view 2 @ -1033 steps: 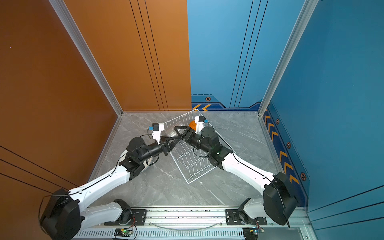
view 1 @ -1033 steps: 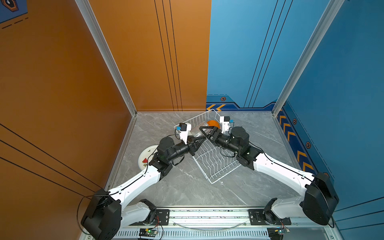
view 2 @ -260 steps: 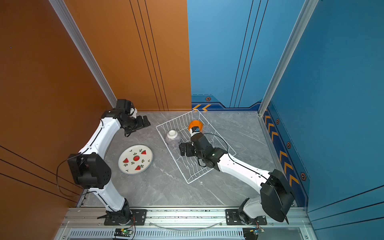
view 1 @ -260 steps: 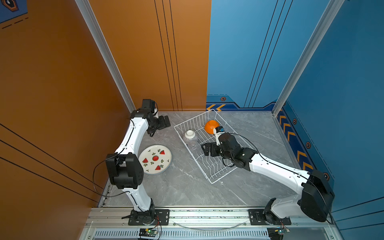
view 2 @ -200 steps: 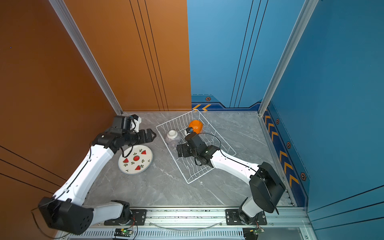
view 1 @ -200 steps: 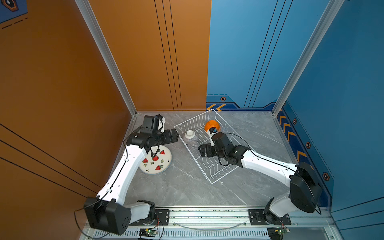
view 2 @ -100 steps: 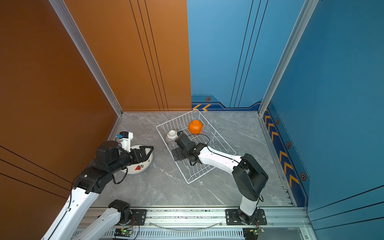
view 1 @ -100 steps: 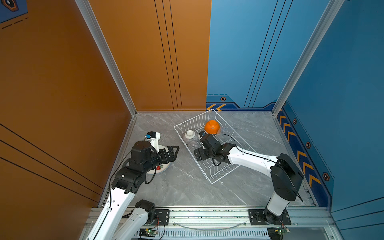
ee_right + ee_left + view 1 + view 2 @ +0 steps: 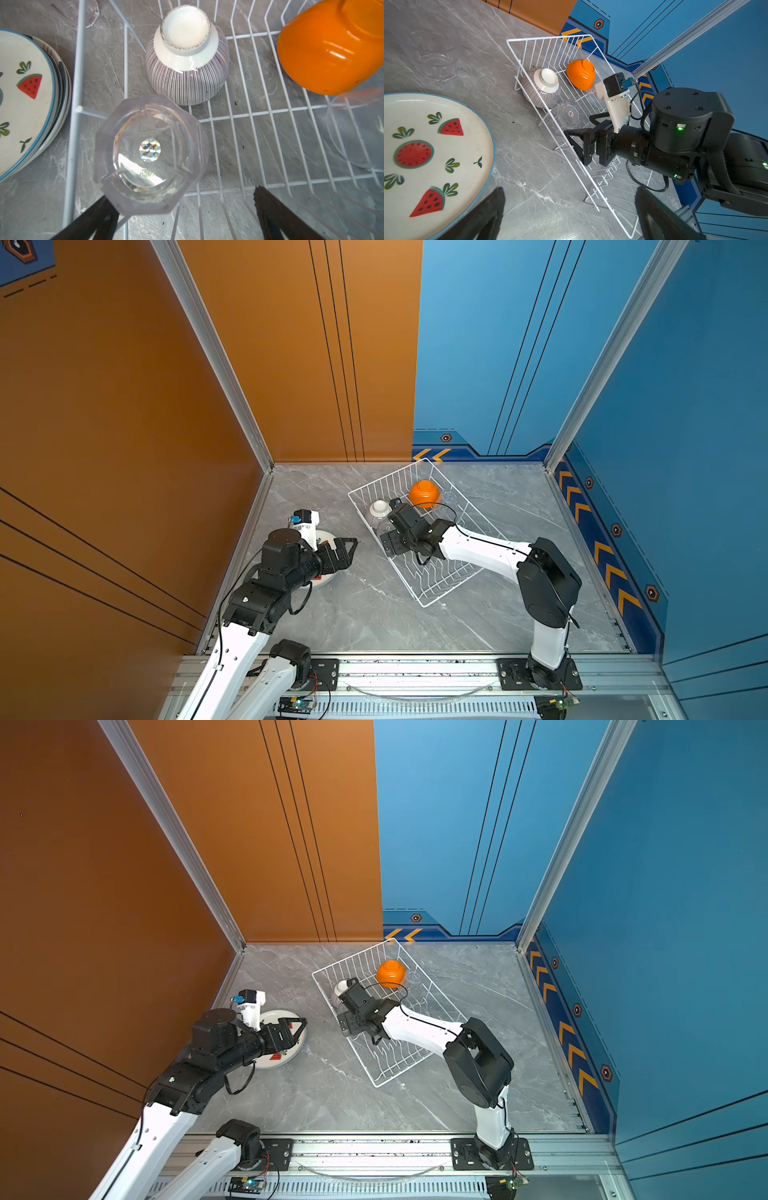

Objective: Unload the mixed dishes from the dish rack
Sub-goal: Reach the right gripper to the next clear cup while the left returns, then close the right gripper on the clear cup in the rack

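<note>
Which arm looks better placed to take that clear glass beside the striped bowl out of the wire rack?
Right. The right gripper hangs open over the rack with the glass just ahead of its jaws. The left gripper, also open, is outside the rack, over the plates.

The white rectangular wire dish rack (image 9: 78,62) looks like smooth coated metal. The round orange bowl (image 9: 328,52) shines glossy; the small grey-striped white bowl (image 9: 187,83), about eight o'clock from it in both top views, gleams too. The clear faceted glass (image 9: 149,153) looks slick, the grey marble-patterned tabletop (image 9: 374,614) matt.
</note>
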`<act>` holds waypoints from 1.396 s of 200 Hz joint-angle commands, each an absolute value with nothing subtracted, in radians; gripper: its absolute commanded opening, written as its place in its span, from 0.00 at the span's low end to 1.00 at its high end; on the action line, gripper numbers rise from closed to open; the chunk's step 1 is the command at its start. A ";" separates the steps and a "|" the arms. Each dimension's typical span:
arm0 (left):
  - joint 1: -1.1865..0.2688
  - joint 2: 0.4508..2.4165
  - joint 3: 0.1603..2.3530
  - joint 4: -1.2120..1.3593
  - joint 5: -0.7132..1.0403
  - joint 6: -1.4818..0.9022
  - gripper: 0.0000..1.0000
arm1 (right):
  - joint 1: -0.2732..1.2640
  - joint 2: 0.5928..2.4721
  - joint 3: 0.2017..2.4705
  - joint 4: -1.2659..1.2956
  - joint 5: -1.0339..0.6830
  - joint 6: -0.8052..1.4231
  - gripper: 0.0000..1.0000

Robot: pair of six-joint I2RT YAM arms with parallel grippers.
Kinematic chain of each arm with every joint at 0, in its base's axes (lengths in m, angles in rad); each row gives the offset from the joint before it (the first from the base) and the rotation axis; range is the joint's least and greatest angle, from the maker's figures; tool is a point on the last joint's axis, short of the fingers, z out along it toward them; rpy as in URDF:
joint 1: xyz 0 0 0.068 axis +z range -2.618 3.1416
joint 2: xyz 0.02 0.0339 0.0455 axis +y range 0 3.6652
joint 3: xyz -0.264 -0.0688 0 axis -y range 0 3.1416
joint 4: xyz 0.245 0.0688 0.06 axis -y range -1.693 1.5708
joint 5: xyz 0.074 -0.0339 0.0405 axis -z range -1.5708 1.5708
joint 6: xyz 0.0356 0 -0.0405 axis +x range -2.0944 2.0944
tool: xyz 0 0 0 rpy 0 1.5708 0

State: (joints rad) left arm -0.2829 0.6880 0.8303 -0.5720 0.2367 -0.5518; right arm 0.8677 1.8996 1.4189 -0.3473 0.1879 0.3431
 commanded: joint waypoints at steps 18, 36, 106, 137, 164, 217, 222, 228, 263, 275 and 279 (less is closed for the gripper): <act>-0.287 0.698 0.815 -0.572 0.253 -0.560 0.98 | 0.879 1.968 1.484 -0.310 0.151 0.329 1.00; -0.287 0.700 0.812 -0.571 0.255 -0.557 0.98 | 0.875 1.996 1.512 -0.305 0.140 0.334 1.00; -0.282 0.706 0.796 -0.570 0.255 -0.557 0.98 | 0.868 2.030 1.555 -0.248 0.092 0.357 1.00; -0.281 0.707 0.784 -0.558 0.256 -0.561 0.98 | 0.858 2.032 1.548 -0.198 0.086 0.389 1.00; -0.279 0.707 0.785 -0.558 0.260 -0.557 0.98 | 0.852 2.047 1.554 -0.179 0.093 0.400 0.99; -0.269 0.700 0.779 -0.559 0.269 -0.556 0.98 | 0.851 2.096 1.571 -0.190 0.136 0.415 0.93; -0.268 0.700 0.779 -0.558 0.269 -0.557 0.98 | 0.852 2.101 1.572 -0.196 0.143 0.417 0.93; -0.268 0.700 0.778 -0.559 0.269 -0.557 0.98 | 0.852 2.104 1.573 -0.197 0.150 0.419 0.92; -0.265 0.701 0.772 -0.558 0.269 -0.560 0.98 | 0.852 2.110 1.572 -0.195 0.173 0.423 0.82; -0.265 0.702 0.770 -0.558 0.267 -0.561 0.98 | 0.852 2.107 1.572 -0.193 0.190 0.426 0.75; -0.265 0.703 0.770 -0.559 0.268 -0.561 0.98 | 0.852 2.105 1.571 -0.192 0.197 0.426 0.74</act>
